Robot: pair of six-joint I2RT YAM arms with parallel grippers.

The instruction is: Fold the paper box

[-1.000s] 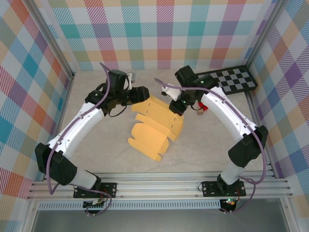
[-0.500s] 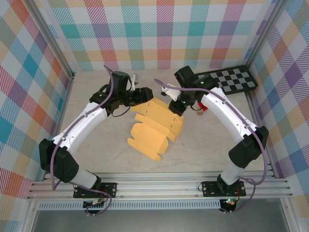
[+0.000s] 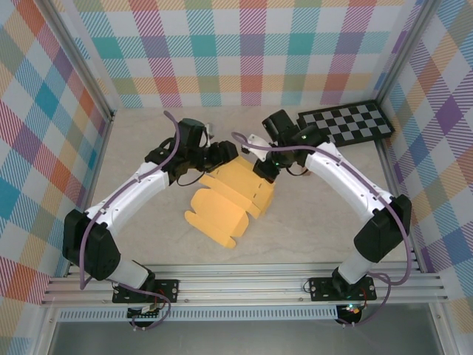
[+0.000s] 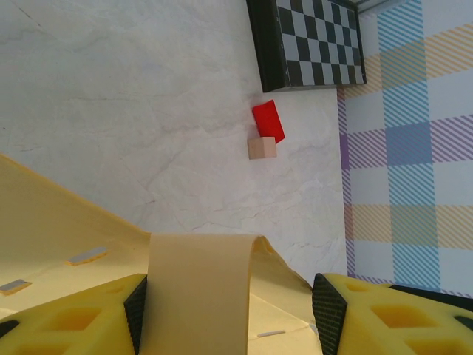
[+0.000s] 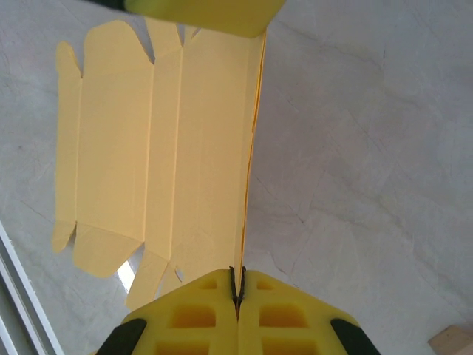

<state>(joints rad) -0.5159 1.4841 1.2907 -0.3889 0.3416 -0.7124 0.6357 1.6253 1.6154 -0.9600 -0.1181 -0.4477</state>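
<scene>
The paper box [image 3: 228, 198] is a flat tan-yellow die-cut sheet with scalloped tabs, lying mid-table with its far right side raised. My right gripper [image 3: 264, 170] is shut on the sheet's right edge; in the right wrist view the paper box [image 5: 170, 140] runs away from the pinching right gripper [image 5: 236, 285]. My left gripper [image 3: 226, 153] sits at the sheet's far edge. In the left wrist view the left gripper [image 4: 230, 303] is open. A raised flap of the paper box [image 4: 196, 296] stands between the fingers, against the left pad [image 4: 137, 307] and apart from the right one.
A black-and-grey checkerboard [image 3: 353, 122] lies at the back right corner. A small red block [image 4: 267, 120] and a tan wooden cube [image 4: 261, 148] sit on the table in front of it. Plaid walls enclose three sides, and a metal rail [image 3: 244, 285] runs along the near edge.
The right gripper and the sheet have shifted left. The left gripper has moved right, onto the sheet's far edge. The right gripper keeps its hold on the right edge.
</scene>
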